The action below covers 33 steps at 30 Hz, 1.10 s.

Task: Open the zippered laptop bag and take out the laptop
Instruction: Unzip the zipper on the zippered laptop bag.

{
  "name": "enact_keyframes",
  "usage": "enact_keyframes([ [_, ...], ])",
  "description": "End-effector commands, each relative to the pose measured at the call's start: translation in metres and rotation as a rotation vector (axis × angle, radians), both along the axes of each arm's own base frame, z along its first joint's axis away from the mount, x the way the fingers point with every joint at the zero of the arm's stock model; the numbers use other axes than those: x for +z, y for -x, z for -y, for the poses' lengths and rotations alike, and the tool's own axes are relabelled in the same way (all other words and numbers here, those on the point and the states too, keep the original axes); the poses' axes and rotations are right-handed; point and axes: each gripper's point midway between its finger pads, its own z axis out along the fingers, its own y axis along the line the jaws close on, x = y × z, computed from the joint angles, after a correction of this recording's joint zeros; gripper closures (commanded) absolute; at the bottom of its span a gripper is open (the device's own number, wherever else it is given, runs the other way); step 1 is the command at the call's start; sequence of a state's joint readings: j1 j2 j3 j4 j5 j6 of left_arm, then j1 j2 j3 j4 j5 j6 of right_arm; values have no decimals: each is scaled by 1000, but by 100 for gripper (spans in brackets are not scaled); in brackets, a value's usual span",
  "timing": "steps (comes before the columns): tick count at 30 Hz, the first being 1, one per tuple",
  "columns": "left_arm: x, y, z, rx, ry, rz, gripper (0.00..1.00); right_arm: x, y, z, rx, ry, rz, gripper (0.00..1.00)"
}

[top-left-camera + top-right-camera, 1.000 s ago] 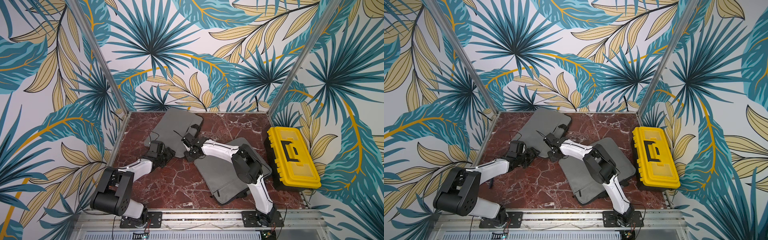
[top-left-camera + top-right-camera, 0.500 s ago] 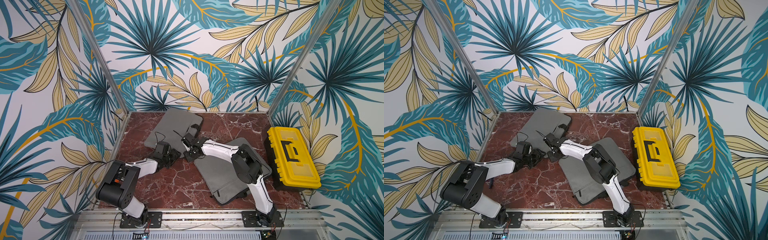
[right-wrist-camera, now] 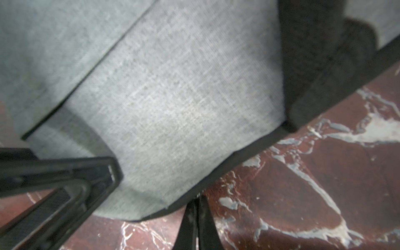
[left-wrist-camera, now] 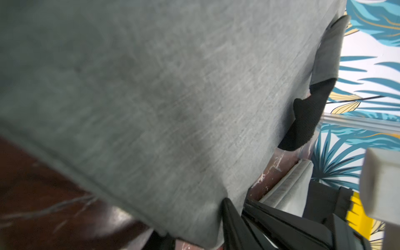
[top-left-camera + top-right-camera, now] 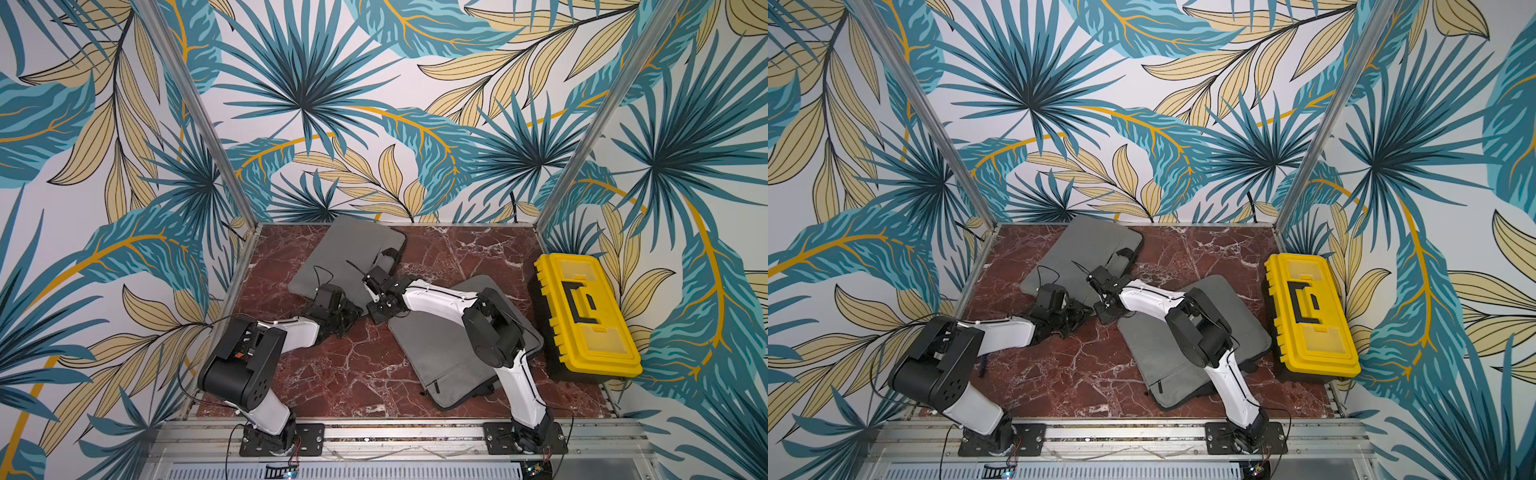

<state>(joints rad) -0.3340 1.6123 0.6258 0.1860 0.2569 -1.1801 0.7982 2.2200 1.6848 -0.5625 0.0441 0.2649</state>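
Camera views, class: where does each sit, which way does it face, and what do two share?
Top views: high above the front rail, looking down toward the back wall; left arm and right arm over the table.
Left wrist: on the left arm, against the far laptop bag; left gripper at its corner.
Right wrist: on the right arm, facing that bag's dark edge; right gripper, plus the left one.
Shared: both wrist views show the same bag corner.

Rear laptop bag [image 5: 345, 253] lies left of front laptop bag [image 5: 432, 353]; toolbox [image 5: 582, 316] stands rightmost.
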Motion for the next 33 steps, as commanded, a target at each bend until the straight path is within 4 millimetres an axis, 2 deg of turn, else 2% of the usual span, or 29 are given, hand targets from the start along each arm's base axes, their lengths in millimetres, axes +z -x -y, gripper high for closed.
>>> enact_keyframes([
  [1,-13,6,-7,28,-26,-23,75,-25,9,9,-17,38,-46,100],
  [6,-14,9,-11,42,-37,-23,86,-25,13,7,-14,24,-73,100],
  [14,-17,10,-16,43,-41,-27,100,-22,7,17,-42,48,-61,100],
  [33,-17,22,-28,4,-42,-16,100,-9,-21,35,-107,88,-21,100],
])
